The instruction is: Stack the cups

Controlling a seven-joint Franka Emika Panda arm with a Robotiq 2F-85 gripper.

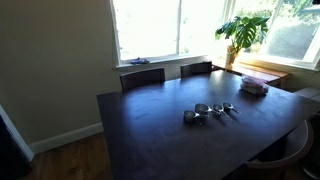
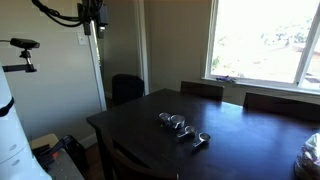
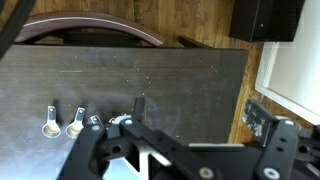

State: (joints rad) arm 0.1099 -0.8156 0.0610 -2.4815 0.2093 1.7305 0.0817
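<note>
— Position of the tiny shiny silver-grey metal cups (image 1: 210,110), please?
— Unstacked, in a loose cluster on the dark brown tabletop (image 3: 160,75), well below the end effector (image 3: 185,140). In the wrist view they sit toward its finger (image 3: 86,160) at the picture's left; two show plainly, the others are partly hidden behind its black linkage.
— Which way do they point?
— The two plain ones lie side by side, just apart, bowls nearer the end effector, short flat handles running away from it toward the far edge, long axes roughly parallel. In both exterior views the cups (image 2: 182,128) string out in a short row; handles show there as thin strokes.
— And the end effector?
— Fingers spread wide, nothing between them, touching nothing.
— Anything else?
— A dark curved chair back (image 3: 90,25) beyond the tabletop's far edge, brown plank floor (image 3: 205,20) past it, and, well apart from the cups, a pinkish stack of flat things (image 1: 254,86) near a green leafy plant (image 1: 245,30).
</note>
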